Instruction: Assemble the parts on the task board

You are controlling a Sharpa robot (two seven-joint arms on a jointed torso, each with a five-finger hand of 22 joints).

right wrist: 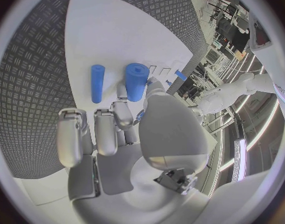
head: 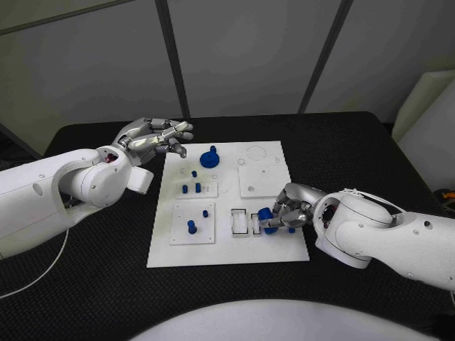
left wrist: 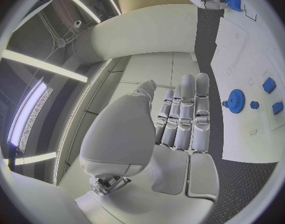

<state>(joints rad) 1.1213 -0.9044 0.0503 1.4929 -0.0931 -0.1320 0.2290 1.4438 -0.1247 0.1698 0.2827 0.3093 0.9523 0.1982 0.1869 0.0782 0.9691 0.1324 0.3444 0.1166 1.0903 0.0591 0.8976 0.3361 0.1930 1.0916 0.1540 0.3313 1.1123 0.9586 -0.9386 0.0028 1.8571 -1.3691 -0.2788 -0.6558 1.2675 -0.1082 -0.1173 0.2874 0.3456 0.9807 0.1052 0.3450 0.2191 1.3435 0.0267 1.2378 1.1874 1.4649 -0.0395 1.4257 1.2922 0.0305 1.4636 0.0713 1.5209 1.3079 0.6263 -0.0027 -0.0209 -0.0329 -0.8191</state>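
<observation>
The white task board [head: 227, 250] lies in the middle of the black table. My right hand [head: 287, 207] is low over its near right part and grips a thick blue cylinder [head: 267, 217] [right wrist: 137, 81] between thumb and fingers. A thinner blue cylinder [right wrist: 97, 83] stands on the board [right wrist: 117, 30] beside it. My left hand [head: 156, 136] [left wrist: 182, 114] hovers above the board's far left corner, fingers stretched out and holding nothing. A blue gear [head: 209, 158] [left wrist: 236, 100] stands on the board just right of that hand. Small blue pegs [head: 192, 188] [left wrist: 269, 84] stand in the left fixtures.
White square fixtures sit on the board: one at the near left holding a blue peg [head: 190, 226], one at the far right [head: 264, 181] without parts. Black table [head: 94, 284] surrounds the board on all sides. Grey wall panels rise behind the table's far edge.
</observation>
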